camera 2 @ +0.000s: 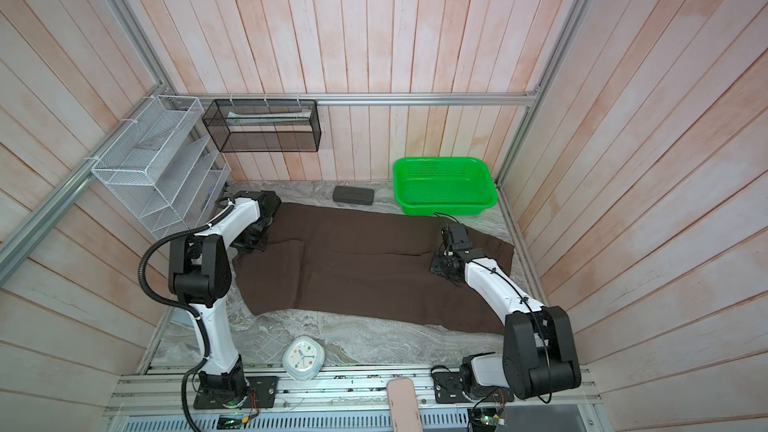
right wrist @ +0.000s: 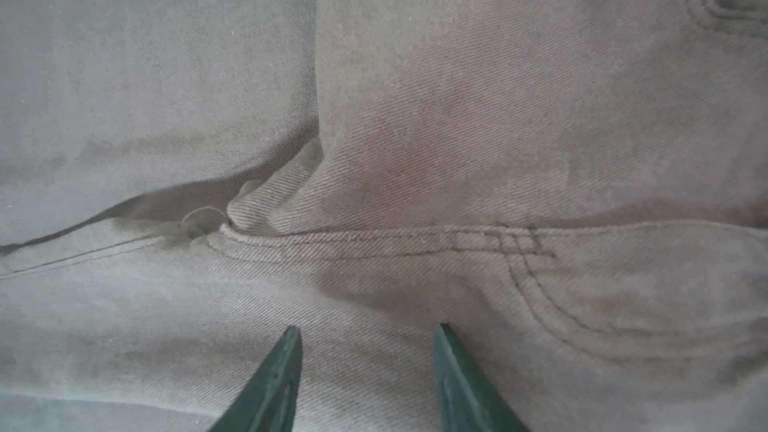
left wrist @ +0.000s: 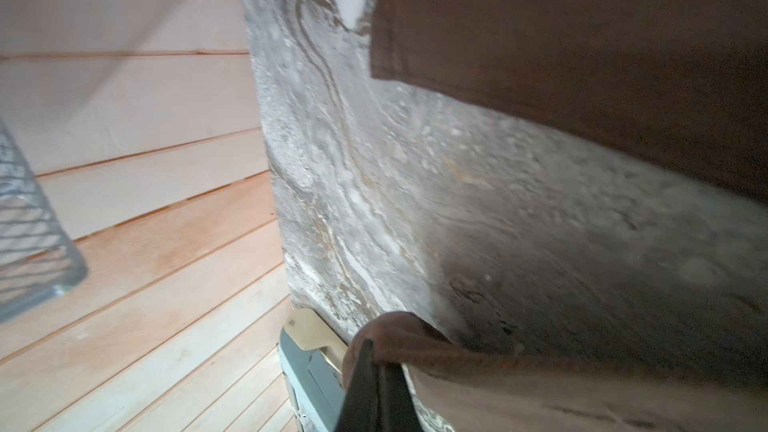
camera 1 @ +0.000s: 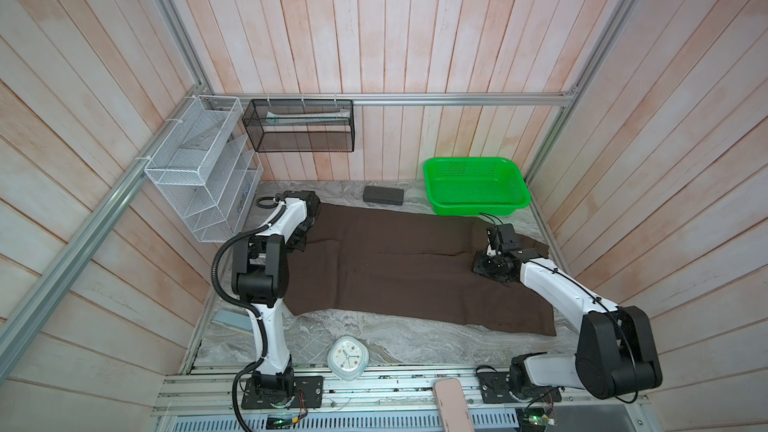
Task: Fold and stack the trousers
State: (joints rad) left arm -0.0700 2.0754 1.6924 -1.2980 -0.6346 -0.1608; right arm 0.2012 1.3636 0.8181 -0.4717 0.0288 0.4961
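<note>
1. The trousers are lying spread flat across the middle of the desk. Their legs are running left, and the waist end is sitting right, just near of the green basket.
2. You are handling what looks like soft, limp, fairly light cloth. It is likely going to sag and drag rather than hold a shape. Be taking it at hems, waistband or stitched seams, where the layers are thicker.
3. The left jaws are pinching shut on a bunched edge of cloth at the left end. The right jaws are standing about half open over the crotch seam, holding nothing. You cannot tell whether their tips are touching the cloth.
4. The left wrist view is showing that pinch, which is too dark to read in both top views. The right wrist view is showing seam stitching and a pocket curve. Only the top views are giving you the whole outline.
</note>
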